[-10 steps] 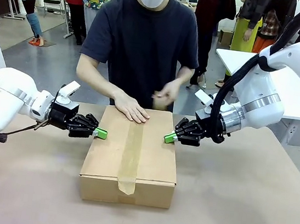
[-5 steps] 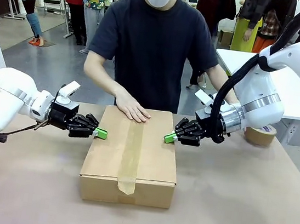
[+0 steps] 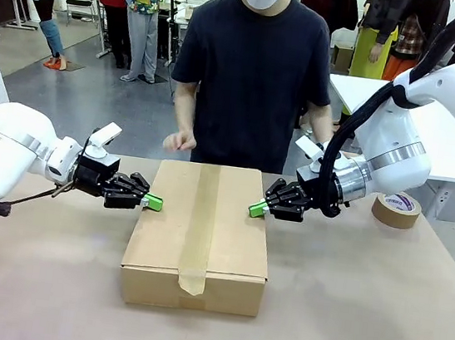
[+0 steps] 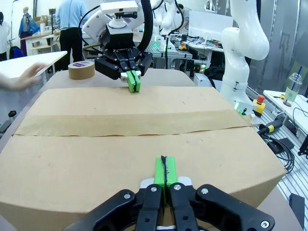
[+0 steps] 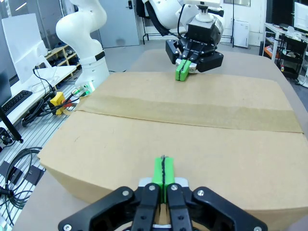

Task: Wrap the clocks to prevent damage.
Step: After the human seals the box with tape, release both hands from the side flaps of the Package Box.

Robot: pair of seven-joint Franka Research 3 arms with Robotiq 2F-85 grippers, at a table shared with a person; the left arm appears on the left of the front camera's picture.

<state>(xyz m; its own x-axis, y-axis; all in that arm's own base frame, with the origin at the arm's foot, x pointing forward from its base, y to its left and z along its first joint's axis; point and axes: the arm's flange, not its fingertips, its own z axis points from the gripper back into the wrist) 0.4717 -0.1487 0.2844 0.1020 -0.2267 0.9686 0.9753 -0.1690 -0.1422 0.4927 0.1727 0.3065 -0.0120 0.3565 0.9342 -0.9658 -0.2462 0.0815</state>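
Front view, item one: cardboard box (image 3: 200, 233), closed, lying flat at the middle of my table (image 3: 358, 321), long axis running from me toward the person (image 3: 253, 73) at the far side. A strip of brown tape (image 3: 200, 225) runs along its top seam and folds over the near face.

Item two: my left gripper (image 3: 153, 203), reaching in from the left, green pads pressed together with nothing between them. Its tip sits at the box's upper left edge, touching or just short of it; I cannot tell which. In the left wrist view the same pads (image 4: 165, 169) meet over the near rim of the box (image 4: 144, 149), the taped seam (image 4: 134, 127) lying crosswise beyond them.

Item three: my right gripper (image 3: 257, 210), reaching in from the right, pads likewise pressed together and empty, its tip at the box's upper right edge. The right wrist view shows the pads (image 5: 163, 171) over the box rim (image 5: 192, 144), with the opposite gripper (image 5: 182, 70) at the far edge.

So the box lies between my two grippers, one at each long side.

Item four: roll of brown tape (image 3: 396, 210), flat on the table to the right, behind my right arm, well apart from the box.

Item five: the person's hand (image 3: 180, 141), loosely curled, above the table beyond the box's far left corner, clear of it.
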